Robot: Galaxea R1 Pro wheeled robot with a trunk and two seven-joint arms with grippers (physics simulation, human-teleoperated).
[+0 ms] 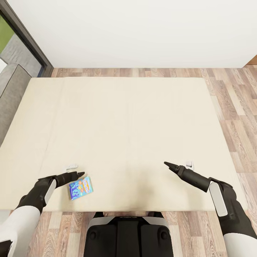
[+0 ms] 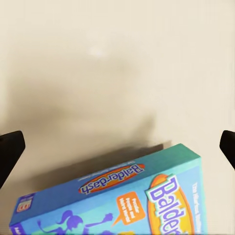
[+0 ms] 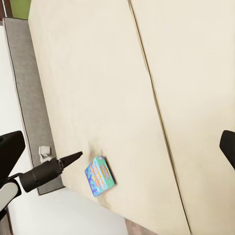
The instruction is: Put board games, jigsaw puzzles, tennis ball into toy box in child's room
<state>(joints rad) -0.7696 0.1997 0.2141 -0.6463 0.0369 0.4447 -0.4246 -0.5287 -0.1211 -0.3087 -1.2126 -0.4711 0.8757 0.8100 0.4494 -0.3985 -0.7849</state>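
One board game, the smaller blue box [image 1: 81,188] lettered "Balderdash", lies flat on the beige mattress of the bed [image 1: 125,117], near the robot's edge and toward the left. No second game is seen on the visible mattress; whether it has been moved cannot be established from these views. The left gripper [image 1: 79,174] hovers just beside the box, at its far-left corner, not touching it; in the left wrist view its two fingertips [image 2: 11,149] stand wide apart at the frame edges with the box [image 2: 122,198] below and between them. The right gripper [image 1: 167,164] hangs over bare mattress, well apart from the box, and its fingertips [image 3: 10,147] likewise show spread, holding nothing. The right wrist view confirms the left gripper [image 3: 76,156] poised just beside the box [image 3: 100,175]. Assessment: this game is not yet grasped; pick-up, carriage to the toy box and deposit all remain outstanding for it.
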